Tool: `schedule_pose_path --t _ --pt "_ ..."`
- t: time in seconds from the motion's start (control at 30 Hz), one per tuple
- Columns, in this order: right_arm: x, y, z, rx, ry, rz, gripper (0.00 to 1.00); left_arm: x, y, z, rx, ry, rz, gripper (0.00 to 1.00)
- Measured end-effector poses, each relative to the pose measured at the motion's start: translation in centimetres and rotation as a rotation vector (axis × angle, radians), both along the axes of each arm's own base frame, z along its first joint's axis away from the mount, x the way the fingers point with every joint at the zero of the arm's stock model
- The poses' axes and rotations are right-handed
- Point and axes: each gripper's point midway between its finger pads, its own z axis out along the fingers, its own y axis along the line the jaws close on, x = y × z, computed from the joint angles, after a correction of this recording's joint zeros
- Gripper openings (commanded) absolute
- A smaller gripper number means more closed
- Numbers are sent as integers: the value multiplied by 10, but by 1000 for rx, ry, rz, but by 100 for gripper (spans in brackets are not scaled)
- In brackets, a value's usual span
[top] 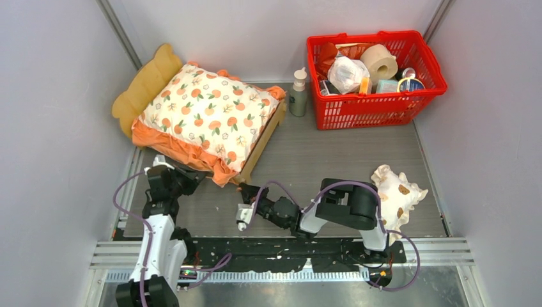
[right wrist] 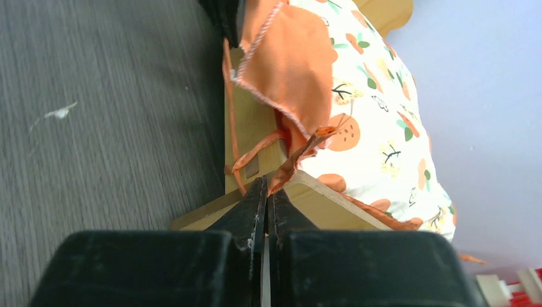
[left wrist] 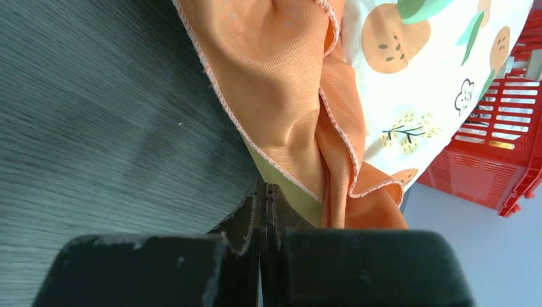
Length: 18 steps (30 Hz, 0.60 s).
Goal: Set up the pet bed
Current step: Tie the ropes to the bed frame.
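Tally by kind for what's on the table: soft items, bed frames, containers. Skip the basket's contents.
Soft items: 2, the orange-print cushion and the spotted pillow
Bed frames: 1, the pet bed
Containers: 2, the red basket and the bottle
Total: 5

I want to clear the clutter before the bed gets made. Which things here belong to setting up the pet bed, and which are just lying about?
Belong to the job:
pet bed
orange-print cushion, lying on it
probably the small frilled pillow, lying apart on the right

Just lying about:
red basket, full of odds and ends
pump bottle, standing beside the basket
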Motion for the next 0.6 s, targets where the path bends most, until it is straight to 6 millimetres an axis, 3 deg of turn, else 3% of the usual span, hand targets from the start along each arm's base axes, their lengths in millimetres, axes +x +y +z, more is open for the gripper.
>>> schedule_pose_path --t 0.37,0.6 --pt "17 4 9 162 296 -100 5 -7 4 -4 40 8 11 0" --pt "34 -1 15 172 381 -158 5 -18 2 -24 19 66 17 0"
